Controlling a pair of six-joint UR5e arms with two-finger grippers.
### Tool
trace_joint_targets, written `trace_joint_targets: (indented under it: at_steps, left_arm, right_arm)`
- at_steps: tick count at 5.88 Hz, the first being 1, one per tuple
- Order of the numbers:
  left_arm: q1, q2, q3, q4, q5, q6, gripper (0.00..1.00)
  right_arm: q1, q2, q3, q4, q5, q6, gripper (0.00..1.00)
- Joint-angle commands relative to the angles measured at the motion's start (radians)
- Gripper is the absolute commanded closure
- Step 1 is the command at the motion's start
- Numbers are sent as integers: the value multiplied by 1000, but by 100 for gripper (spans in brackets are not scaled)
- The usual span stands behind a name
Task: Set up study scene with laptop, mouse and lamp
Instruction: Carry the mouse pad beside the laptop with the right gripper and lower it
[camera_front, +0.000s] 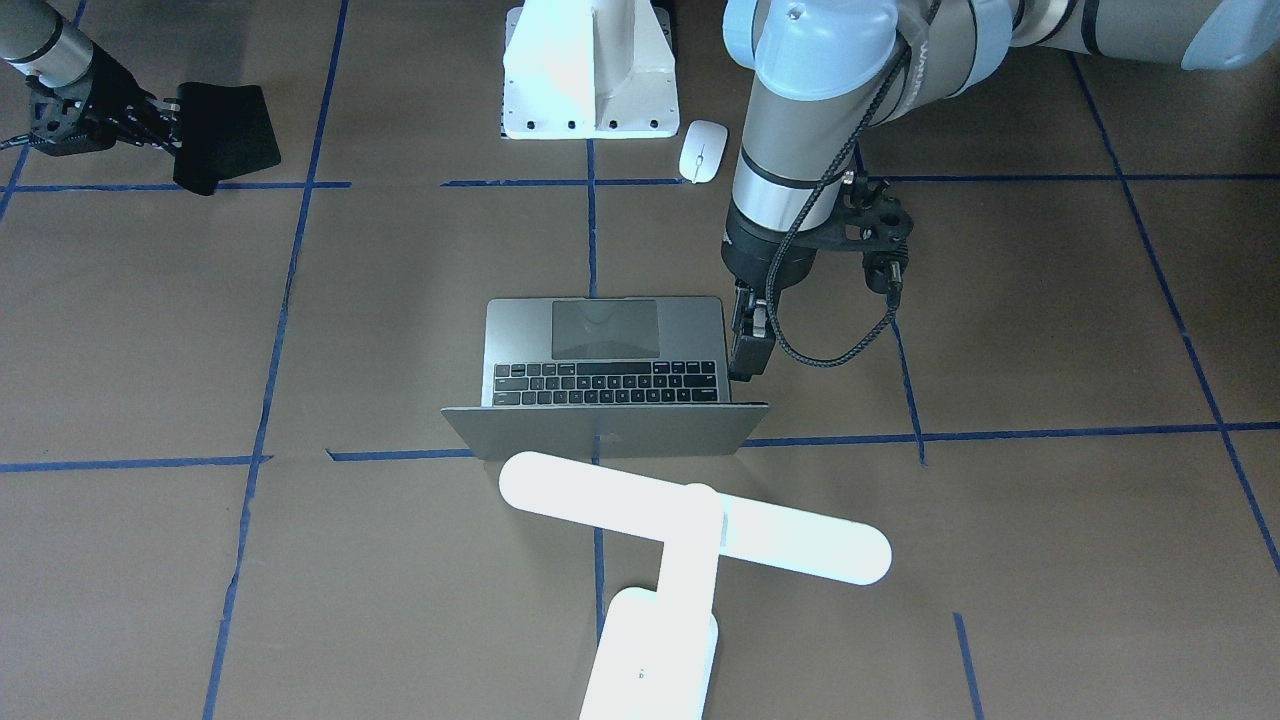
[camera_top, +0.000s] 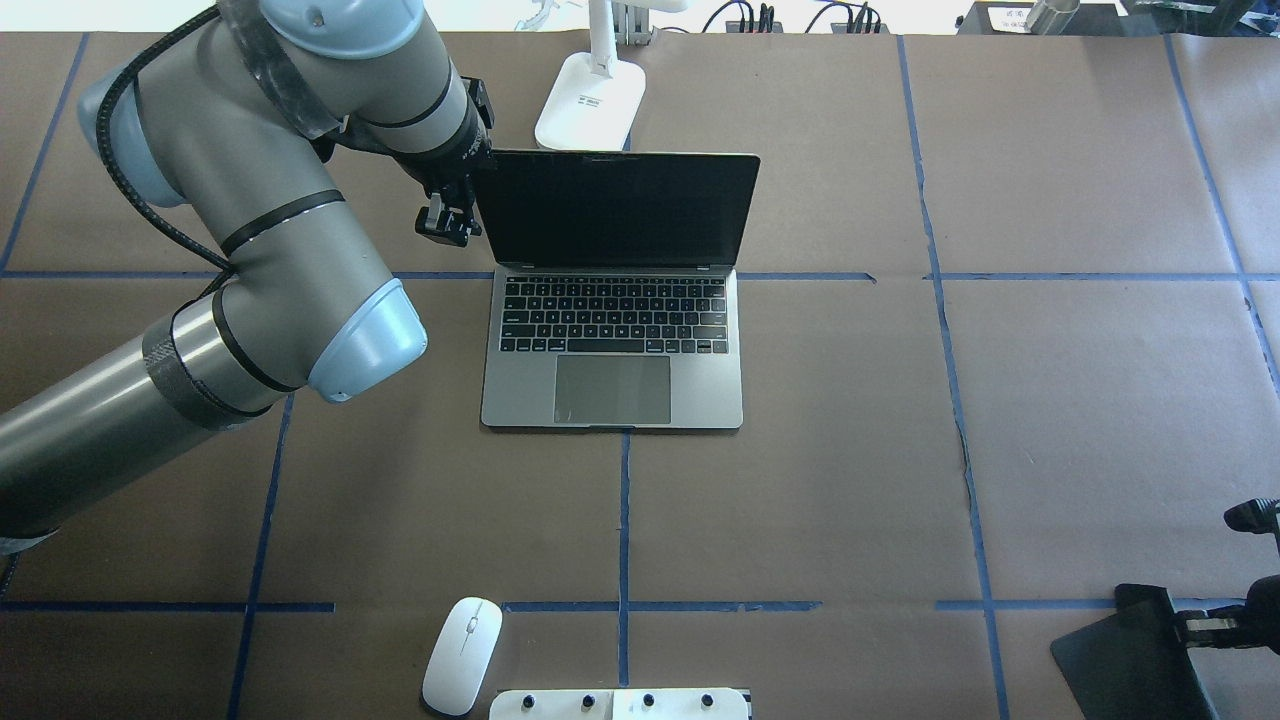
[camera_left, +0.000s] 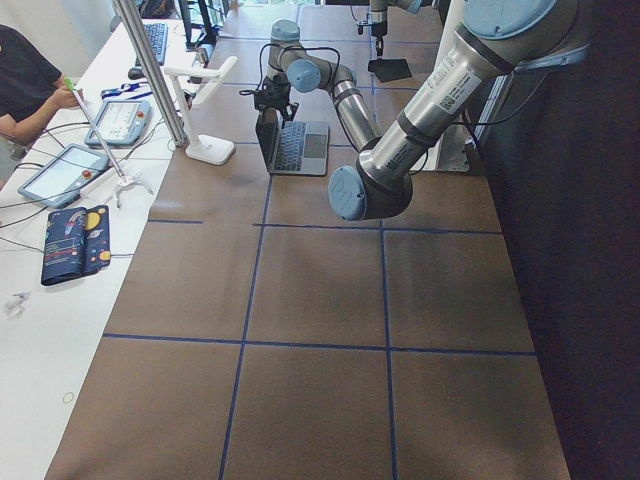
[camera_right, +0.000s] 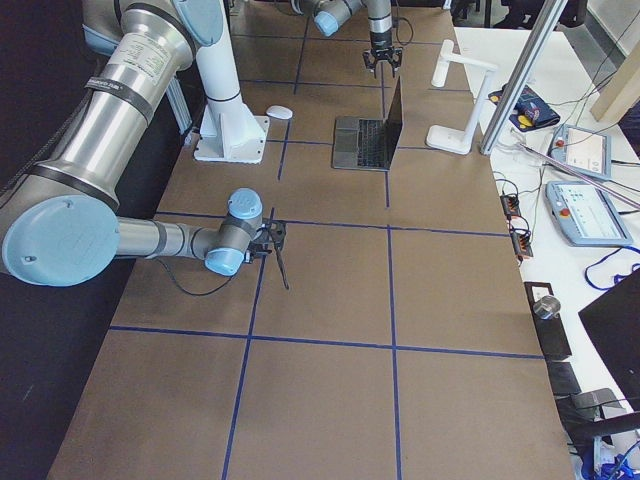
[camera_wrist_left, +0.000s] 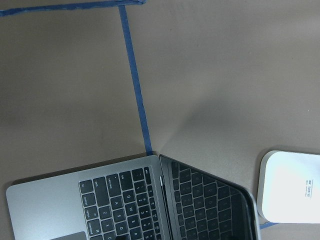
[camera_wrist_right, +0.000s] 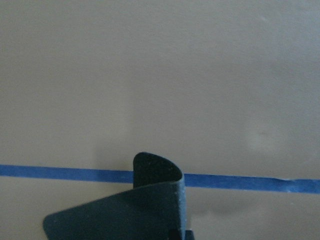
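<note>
Gently now — your left gripper (camera_top: 445, 218), spread open beside the laptop (camera_top: 612, 330) screen, could topple it — right gripper (camera_front: 172, 128) pinches the black mat (camera_front: 225, 130).

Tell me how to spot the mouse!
Start at the open grey laptop mid-table. Toward the robot stands a white bolted pedestal; the mouse lies beside it, on the left arm's side. It is the only small glossy white oval, with a grey line.

You've got a grey laptop (camera_top: 615, 315) with black keys and a dark screen. There's a glossy white mouse (camera_top: 462, 655) with a thin grey line, a bright white lamp (camera_front: 690, 525) and a black mat (camera_front: 225, 135). Your brown surface (camera_top: 850, 450) is gridded with blue tape (camera_top: 623, 520).
</note>
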Motion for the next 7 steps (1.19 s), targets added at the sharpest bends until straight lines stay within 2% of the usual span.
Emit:
trace_joint_targets:
  at_steps: [1, 2, 3, 4, 6, 7]
  left_arm:
    - [-4, -1, -1, 0, 0, 3, 28]
    - [-5, 0, -1, 0, 0, 5, 28]
    - [-16, 0, -1, 0, 0, 5, 28]
    - [-21, 11, -4, 0, -1, 5, 28]
    - [-21, 47, -74, 11, 0, 5, 28]
    - [-21, 81, -106, 9, 0, 5, 28]
  right_arm:
    - [31, 140, -1, -25, 12, 4, 100]
    - [116, 289, -39, -133, 32, 4, 100]
    - [235, 447, -73, -282, 101, -3, 100]
    - [321, 600, -178, -348, 135, -8, 100]
    - [403, 855, -434, -351, 149, -7, 100]
    - [417, 935, -537, -349, 147, -8, 100]
